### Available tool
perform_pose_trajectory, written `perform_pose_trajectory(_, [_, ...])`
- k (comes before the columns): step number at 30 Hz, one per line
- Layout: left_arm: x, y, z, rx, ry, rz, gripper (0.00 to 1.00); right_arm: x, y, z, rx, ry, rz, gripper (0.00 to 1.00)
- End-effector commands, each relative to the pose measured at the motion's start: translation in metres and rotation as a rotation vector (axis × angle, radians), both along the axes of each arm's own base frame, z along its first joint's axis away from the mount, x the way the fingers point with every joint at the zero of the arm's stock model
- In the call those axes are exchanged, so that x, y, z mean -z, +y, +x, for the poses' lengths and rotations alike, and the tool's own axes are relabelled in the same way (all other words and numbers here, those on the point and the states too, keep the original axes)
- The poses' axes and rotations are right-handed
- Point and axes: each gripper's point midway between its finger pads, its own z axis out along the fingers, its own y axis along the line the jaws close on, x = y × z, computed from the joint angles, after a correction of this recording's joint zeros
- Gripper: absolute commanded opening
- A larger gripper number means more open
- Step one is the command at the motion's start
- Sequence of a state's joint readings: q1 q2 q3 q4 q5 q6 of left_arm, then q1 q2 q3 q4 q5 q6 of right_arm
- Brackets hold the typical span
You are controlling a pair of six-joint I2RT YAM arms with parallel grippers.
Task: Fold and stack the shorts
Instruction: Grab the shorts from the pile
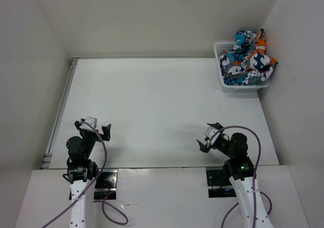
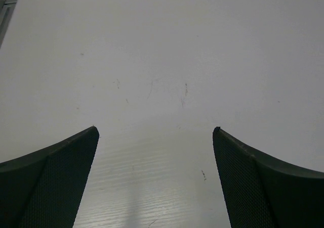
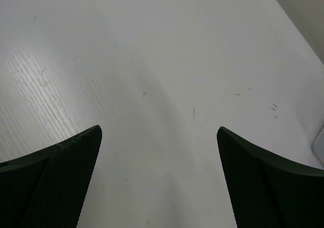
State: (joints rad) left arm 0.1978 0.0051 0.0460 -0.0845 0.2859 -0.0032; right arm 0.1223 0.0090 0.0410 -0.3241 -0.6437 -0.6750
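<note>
While the white tabletop (image 1: pixel 162 106) takes up most of the overhead view, walled in by plain pale panels on three sides, the only load on it sits in the far right corner: a white mesh basket (image 1: pixel 243 87) pushed close against the right-hand panel. The shorts (image 1: pixel 248 58) are heaped in that basket, a crumpled pile of teal-blue, orange, white and black print rising above its rim, with one bit reaching up near the wall. Well apart from the basket, at the near edge, the left arm (image 1: pixel 81 152) and the right arm (image 1: pixel 238 149) crouch low over their bases, each trailed by a purple cable (image 1: pixel 103 152). The left fingers (image 1: pixel 106 131) stand spread wide, with nothing between them; seen from the left wrist, the two dark textured pads (image 2: pixel 55 177) frame only bare tabletop. The right fingers (image 1: pixel 214 126) are likewise wide apart and hold nothing, and the right wrist view shows the same bare white surface between them. A few faint dark scuff marks (image 2: pixel 185 89) dot the tabletop ahead of the left fingers.
</note>
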Motion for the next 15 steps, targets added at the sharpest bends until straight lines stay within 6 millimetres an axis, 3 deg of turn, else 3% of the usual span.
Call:
perform_pose_trajectory(1, [-0.006, -0.022, -0.005, 0.127, -0.022, -0.006, 1.00, -0.017, 0.004, 0.005, -0.015, -0.080, 0.017, 0.99])
perform_pose_trajectory(4, [-0.004, -0.035, -0.009, 0.206, -0.010, -0.018, 1.00, -0.019, 0.001, 0.011, 0.008, -0.113, 0.024, 0.99])
perform_pose_trajectory(6, [-0.007, -0.020, -0.003, 0.119, -0.036, -0.001, 1.00, -0.019, 0.001, 0.013, -0.020, -0.170, -0.032, 1.00])
perform_pose_trajectory(9, [-0.035, -0.008, 0.005, 0.053, -0.151, 0.032, 1.00, -0.030, 0.006, 0.013, -0.098, -0.316, -0.134, 0.98])
perform_pose_trajectory(12, [-0.111, -0.014, 0.001, 0.088, -0.426, 0.101, 1.00, -0.046, 0.009, 0.015, -0.204, -0.589, -0.348, 0.98])
perform_pose_trajectory(13, [-0.155, -0.012, -0.009, 0.062, -0.596, 0.139, 1.00, -0.083, 0.009, 0.018, -0.159, -0.700, -0.318, 0.98])
perform_pose_trajectory(14, [-0.175, -0.013, -0.015, 0.058, -0.665, 0.147, 1.00, -0.110, 0.006, 0.020, -0.089, -0.720, -0.204, 0.98])
perform_pose_trajectory(15, [-0.193, -0.014, -0.020, 0.058, -0.707, 0.156, 1.00, -0.144, -0.013, 0.027, 0.081, -0.739, -0.064, 0.98])
